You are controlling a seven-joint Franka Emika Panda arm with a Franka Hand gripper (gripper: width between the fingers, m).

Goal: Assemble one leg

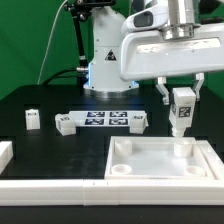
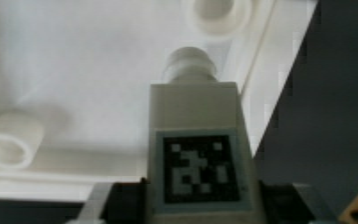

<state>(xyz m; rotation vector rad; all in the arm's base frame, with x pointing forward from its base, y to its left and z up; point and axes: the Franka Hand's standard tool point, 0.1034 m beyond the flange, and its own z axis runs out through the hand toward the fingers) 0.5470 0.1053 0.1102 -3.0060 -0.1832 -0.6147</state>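
Observation:
My gripper [image 1: 182, 100] is shut on a leg [image 1: 182, 112], a small white block with a black-and-white tag, held upright. Its lower tip hangs just above the far right corner socket [image 1: 183, 149] of the wide white square tray [image 1: 160, 176]. In the wrist view the leg [image 2: 197, 130] fills the middle, its tag facing the camera and its narrow end over the tray's socket [image 2: 190, 62]; my fingers [image 2: 112, 205] press on its two sides. Two more legs [image 1: 33, 119] [image 1: 66, 125] lie on the black table at the exterior view's left, and another [image 1: 139, 122] lies near the marker board.
The marker board [image 1: 105, 120] lies flat behind the tray. A white part [image 1: 4, 154] shows at the left edge of the exterior view. The robot's base [image 1: 105, 60] stands at the back. Other round sockets [image 2: 5, 140] [image 2: 220, 12] of the tray show in the wrist view.

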